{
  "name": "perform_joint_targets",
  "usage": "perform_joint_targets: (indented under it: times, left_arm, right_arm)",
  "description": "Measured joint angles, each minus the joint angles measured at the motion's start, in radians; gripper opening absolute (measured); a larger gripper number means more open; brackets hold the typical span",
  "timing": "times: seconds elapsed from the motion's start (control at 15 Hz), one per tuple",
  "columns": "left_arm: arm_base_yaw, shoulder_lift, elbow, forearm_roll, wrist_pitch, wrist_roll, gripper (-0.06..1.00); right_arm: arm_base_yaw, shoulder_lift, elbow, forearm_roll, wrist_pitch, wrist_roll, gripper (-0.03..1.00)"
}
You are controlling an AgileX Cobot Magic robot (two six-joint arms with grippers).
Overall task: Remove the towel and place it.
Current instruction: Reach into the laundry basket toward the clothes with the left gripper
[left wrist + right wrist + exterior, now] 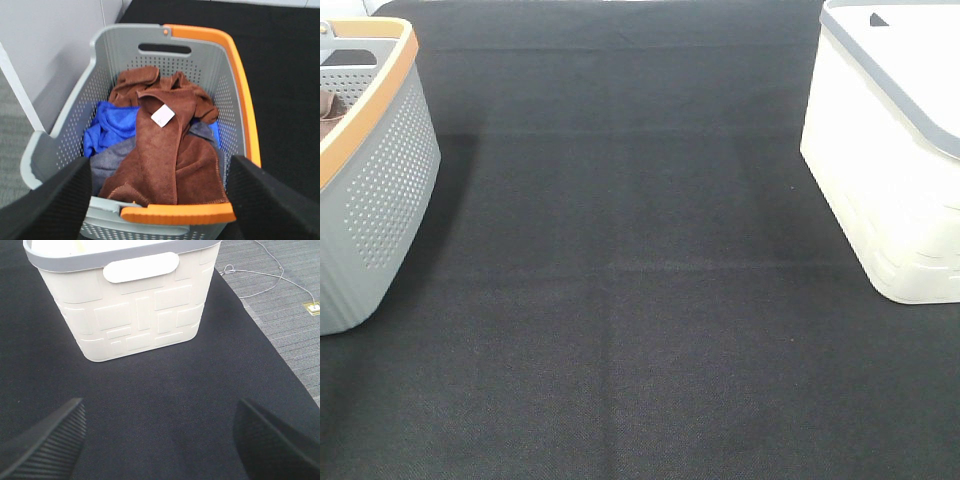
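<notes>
The reddish-brown towel (170,150) lies crumpled on top of other cloths inside the grey perforated basket (115,55) with the orange rim, its white tag (162,116) facing up. In the exterior high view only a sliver of the towel (330,110) shows in the basket (380,190) at the left edge. My left gripper (160,200) is open, above the near end of the basket, its fingers (55,200) wide apart and empty. My right gripper (160,440) is open and empty above the black cloth, in front of the white basket (135,310). Neither gripper shows in the exterior high view.
A blue cloth (110,125) and a grey cloth (107,160) lie under the towel. The white basket (890,150) with a grey rim stands at the right of the black table cloth (620,300). Grey floor and a cable (265,270) lie beyond the table's edge.
</notes>
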Motion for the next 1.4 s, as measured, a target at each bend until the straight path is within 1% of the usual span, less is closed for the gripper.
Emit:
perform_joint_targets:
  times: [0.13,0.33,0.53,0.6,0.67,0.87,1.0,1.07,1.27,1.4]
  left_arm:
    - [0.000,0.156,-0.087,0.003,0.061,-0.047,0.72]
    - [0.000,0.391,-0.223,0.009,0.181,-0.061,0.72]
    - [0.000,0.577,-0.343,0.017,0.221,-0.064,0.72]
    - [0.000,0.661,-0.404,0.017,0.251,-0.064,0.72]
    - [0.000,0.661,-0.404,0.017,0.251,-0.064,0.72]
    - [0.003,0.817,-0.550,0.015,0.330,-0.065,0.72]
    - [0.042,0.897,-0.648,-0.009,0.367,-0.065,0.72]
    - [0.083,0.950,-0.703,-0.047,0.387,-0.064,0.72]
    - [0.137,1.044,-0.766,-0.128,0.389,-0.050,0.72]
    - [0.149,1.102,-0.801,-0.151,0.384,-0.037,0.72]
  right_arm:
    - [0.000,0.000,0.000,0.000,0.000,0.000,0.76]
    - [0.000,0.000,0.000,0.000,0.000,0.000,0.76]
    - [0.000,0.000,0.000,0.000,0.000,0.000,0.76]
    - [0.000,0.000,0.000,0.000,0.000,0.000,0.76]
    - [0.000,0.000,0.000,0.000,0.000,0.000,0.76]
    - [0.000,0.000,0.000,0.000,0.000,0.000,0.76]
    - [0.000,0.000,0.000,0.000,0.000,0.000,0.76]
    - [0.000,0.000,0.000,0.000,0.000,0.000,0.76]
    - [0.000,0.000,0.000,0.000,0.000,0.000,0.76]
    - [0.000,0.000,0.000,0.001,0.000,0.000,0.76]
